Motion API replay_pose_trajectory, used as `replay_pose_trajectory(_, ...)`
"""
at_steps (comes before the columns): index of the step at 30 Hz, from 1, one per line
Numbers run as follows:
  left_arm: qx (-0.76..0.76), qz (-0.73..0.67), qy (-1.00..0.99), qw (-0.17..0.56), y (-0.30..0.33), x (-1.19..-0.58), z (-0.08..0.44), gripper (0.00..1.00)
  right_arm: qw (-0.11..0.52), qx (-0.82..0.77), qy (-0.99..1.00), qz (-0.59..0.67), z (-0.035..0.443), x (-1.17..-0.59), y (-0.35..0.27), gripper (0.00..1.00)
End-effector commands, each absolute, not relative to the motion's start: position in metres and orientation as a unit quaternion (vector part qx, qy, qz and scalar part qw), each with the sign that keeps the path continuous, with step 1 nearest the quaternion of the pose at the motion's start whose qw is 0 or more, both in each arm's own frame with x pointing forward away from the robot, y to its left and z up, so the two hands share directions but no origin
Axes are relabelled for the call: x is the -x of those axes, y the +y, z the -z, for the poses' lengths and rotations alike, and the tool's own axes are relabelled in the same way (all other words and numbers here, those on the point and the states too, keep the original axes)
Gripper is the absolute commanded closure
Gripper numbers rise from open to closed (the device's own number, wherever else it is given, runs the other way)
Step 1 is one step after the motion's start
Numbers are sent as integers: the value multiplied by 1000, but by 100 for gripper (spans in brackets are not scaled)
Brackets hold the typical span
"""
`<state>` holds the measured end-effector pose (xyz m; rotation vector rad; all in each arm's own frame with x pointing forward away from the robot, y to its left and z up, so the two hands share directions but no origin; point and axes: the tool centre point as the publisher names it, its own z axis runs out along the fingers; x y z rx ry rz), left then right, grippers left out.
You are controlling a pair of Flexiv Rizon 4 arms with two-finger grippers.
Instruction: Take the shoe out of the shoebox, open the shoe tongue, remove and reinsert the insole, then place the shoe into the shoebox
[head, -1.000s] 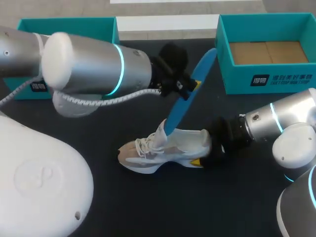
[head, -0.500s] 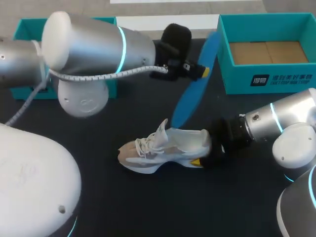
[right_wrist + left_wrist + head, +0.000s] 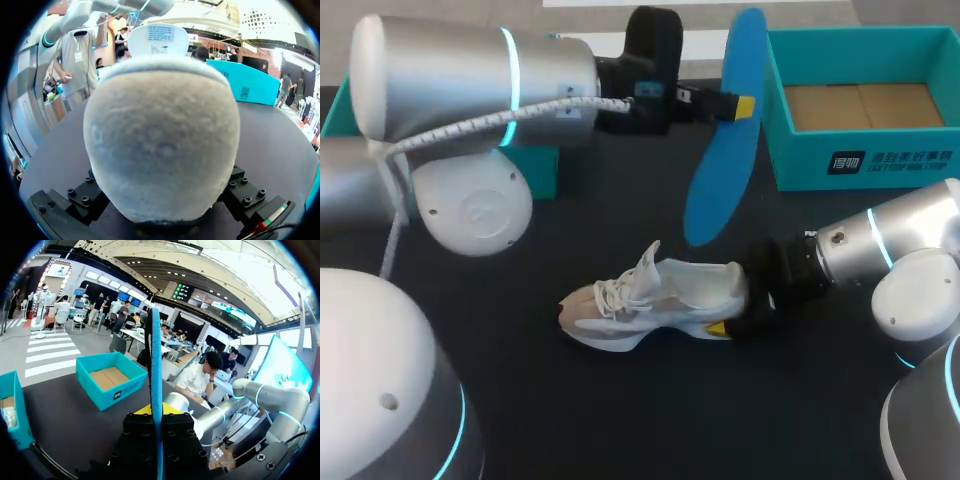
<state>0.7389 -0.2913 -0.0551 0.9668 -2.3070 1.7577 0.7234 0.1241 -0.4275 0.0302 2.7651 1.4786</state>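
Note:
A white sneaker (image 3: 645,300) stands upright on the dark table, toe pointing left and tongue raised. My right gripper (image 3: 748,305) is shut on its heel, and that pale heel (image 3: 160,140) fills the right wrist view between the black finger mounts. My left gripper (image 3: 735,104) is up at the back, shut on a blue insole (image 3: 720,160) that hangs tilted in the air above the shoe, clear of it. In the left wrist view the insole (image 3: 155,365) shows edge-on, pinched in my left gripper (image 3: 156,412).
An open teal shoebox (image 3: 865,165) with a cardboard floor sits at the back right, also seen ahead of the left gripper as a teal shoebox (image 3: 112,382). A second teal box (image 3: 542,165) stands at the back left, mostly hidden by my left arm.
My left gripper has pulled the insole up out of the shoe and carried it higher and toward the back. The shoe and the right arm have not moved.

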Motion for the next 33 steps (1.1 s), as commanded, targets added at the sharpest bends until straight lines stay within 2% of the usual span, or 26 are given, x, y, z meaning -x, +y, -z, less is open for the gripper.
replay_pose_trajectory(1, 67, -648, -602, 461, -277, -732, 41, 100, 4, -10, 882, -471, 433, -725, 128, 100)
replay_pose_trajectory(14, 252, -618, -542, 511, -249, -688, -11, 100, 4, -10, 882, -471, 433, -725, 128, 100)
replay_pose_trajectory(17, 327, -613, -563, 447, -232, -668, -17, 100, 4, -10, 882, -471, 433, -725, 128, 100)
replay_pose_trajectory(33, 327, -613, -563, 447, -232, -668, -17, 100, 4, -10, 882, -471, 433, -725, 128, 100)
